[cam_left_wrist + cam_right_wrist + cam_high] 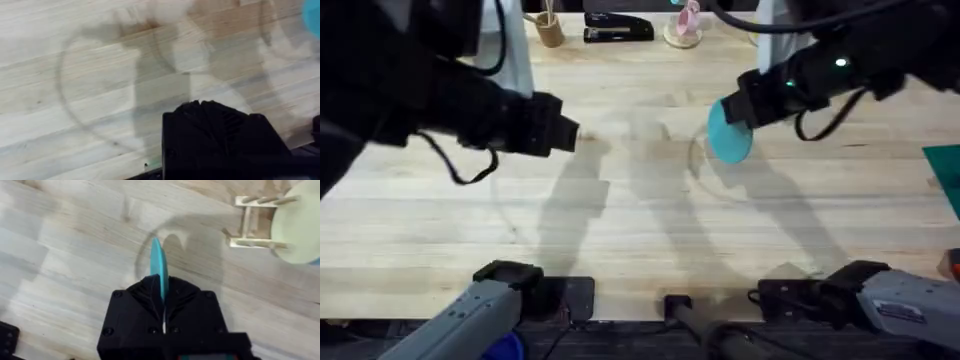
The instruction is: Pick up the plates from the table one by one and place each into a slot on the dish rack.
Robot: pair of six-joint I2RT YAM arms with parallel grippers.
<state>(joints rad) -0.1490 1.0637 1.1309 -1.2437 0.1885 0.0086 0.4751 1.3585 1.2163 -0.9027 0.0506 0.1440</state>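
Observation:
A turquoise plate (730,138) hangs on edge above the table (620,230), right of the middle, with my right gripper (738,112) shut on its upper rim. The right wrist view shows the plate (158,262) edge-on between the closed fingers of the right gripper (161,287). Beyond it stands the wooden dish rack (248,222), with a pale yellow plate (298,222) upright in it and a sliver of light blue (314,261) beside that. My left gripper (563,130) hovers over bare wood left of the middle, shut and holding nothing (200,106).
Along the far edge stand a pen cup (549,29), a black stapler (618,27) and a pink item on a round base (684,28). A teal object (946,168) lies at the right edge. Both arm bases sit at the near edge.

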